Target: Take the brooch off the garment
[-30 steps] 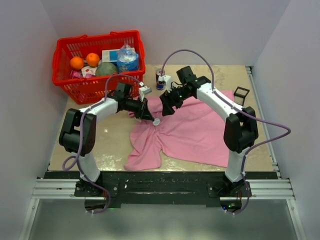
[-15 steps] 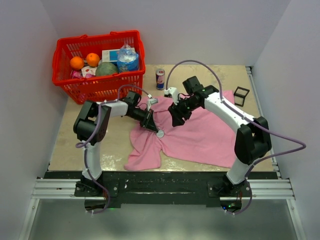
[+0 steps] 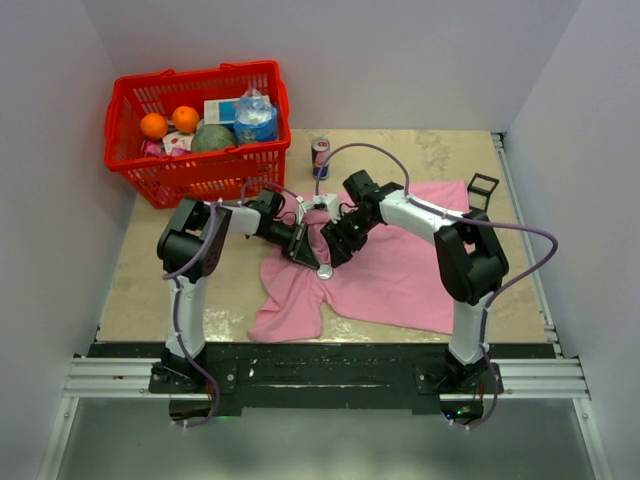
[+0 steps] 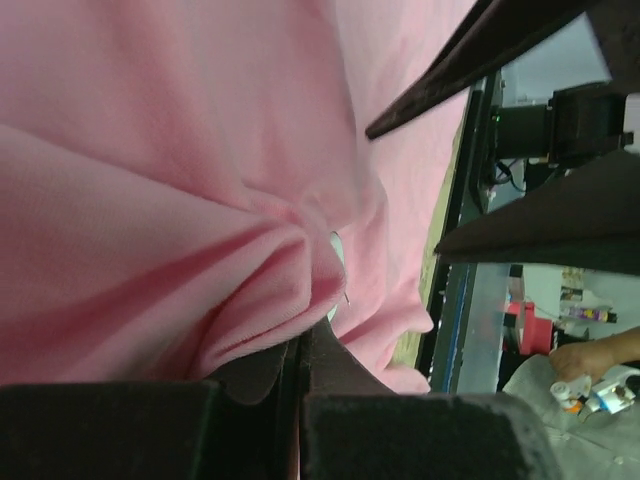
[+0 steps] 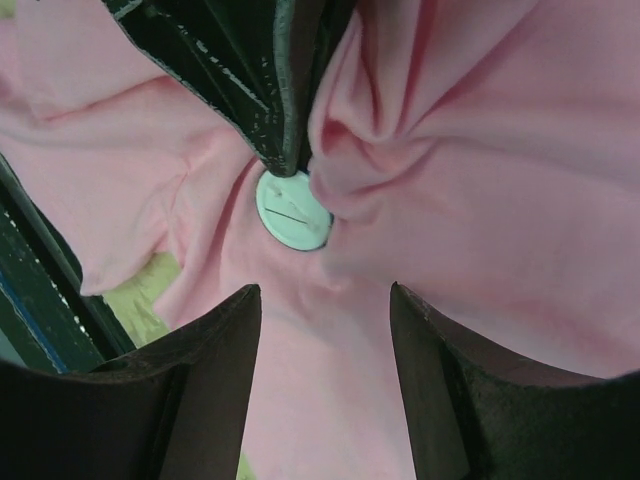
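left gripper (image 3: 303, 252) is clamped tight on a pinch of the large wrinkly pink cloth shirt (image 3: 400, 270), just left of the tiny round whitish-silver disc brooch (image 3: 324, 271) at mid-table. The right gripper (image 3: 335, 250) hangs about half open and empty right of it. My call: hold the left pinch taut, straddle the disc rim with the right jaws, and close on the disc alone, not the fold beside it. The left wrist view gives only a sliver of brooch (image 4: 338, 248) behind a fold; the right wrist view shows its full face (image 5: 293, 210), with the left fingertips (image 5: 283, 150) touching its edge.
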Motion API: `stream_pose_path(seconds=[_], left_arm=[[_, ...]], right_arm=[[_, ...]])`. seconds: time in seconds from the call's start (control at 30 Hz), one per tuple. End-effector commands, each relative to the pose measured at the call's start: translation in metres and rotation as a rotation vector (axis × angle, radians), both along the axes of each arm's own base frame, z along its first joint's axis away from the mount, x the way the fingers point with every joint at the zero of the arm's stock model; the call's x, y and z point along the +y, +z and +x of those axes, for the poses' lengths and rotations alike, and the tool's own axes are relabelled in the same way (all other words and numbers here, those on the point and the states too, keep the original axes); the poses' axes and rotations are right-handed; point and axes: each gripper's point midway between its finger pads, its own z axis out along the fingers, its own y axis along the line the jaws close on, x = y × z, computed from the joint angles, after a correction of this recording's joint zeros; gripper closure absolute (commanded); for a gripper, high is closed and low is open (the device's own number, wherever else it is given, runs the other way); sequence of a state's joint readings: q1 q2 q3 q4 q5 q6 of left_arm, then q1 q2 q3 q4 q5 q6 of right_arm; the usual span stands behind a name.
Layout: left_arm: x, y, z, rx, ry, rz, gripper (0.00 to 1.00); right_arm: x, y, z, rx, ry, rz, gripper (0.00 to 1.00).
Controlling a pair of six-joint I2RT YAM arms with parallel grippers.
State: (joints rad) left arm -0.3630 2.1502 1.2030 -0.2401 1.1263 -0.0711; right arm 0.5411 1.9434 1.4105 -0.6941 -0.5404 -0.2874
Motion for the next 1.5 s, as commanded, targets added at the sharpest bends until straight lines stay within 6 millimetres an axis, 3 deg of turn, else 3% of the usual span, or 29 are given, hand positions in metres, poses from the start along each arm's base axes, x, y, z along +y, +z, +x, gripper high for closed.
stream_pose_path(seconds=[0.0,0.17,0.23,0.47,0.67,0.93,1.13,1.47], left_arm=[[-0.011,0.007,0.027,-0.047,0.03,-0.041,1.0],[-0.022,0.003,0.017,-0.034,0.009,-0.021,1.0],[-0.023,0.0,0.014,-0.04,0.012,0.0,1.0],[-0.017,-0.016,0.015,-0.047,0.034,0.07,1.0],[-0.016,-0.018,0.017,-0.048,0.034,0.079,1.0],[-0.015,-0.022,0.018,-0.033,0.033,0.085,1.0],[-0.013,-0.023,0.02,-0.036,0.039,0.089,1.0],[-0.013,-0.024,0.022,-0.029,0.04,0.089,1.0]], right_arm=[[0.025,0.028,0.008,-0.036,0.018,0.092,0.42],[0.021,0.016,0.0,0.024,-0.015,0.077,0.41],[0.018,0.007,0.008,0.015,-0.071,0.036,0.42],[0.018,-0.012,0.017,0.032,-0.081,-0.009,0.44],[0.005,-0.032,0.019,0.024,-0.067,-0.094,0.48],[0.004,-0.036,0.004,0.086,-0.007,-0.062,0.55],[-0.004,-0.04,0.009,0.043,0.015,-0.11,0.56],[0.004,-0.036,-0.016,0.101,0.129,-0.041,0.47]])
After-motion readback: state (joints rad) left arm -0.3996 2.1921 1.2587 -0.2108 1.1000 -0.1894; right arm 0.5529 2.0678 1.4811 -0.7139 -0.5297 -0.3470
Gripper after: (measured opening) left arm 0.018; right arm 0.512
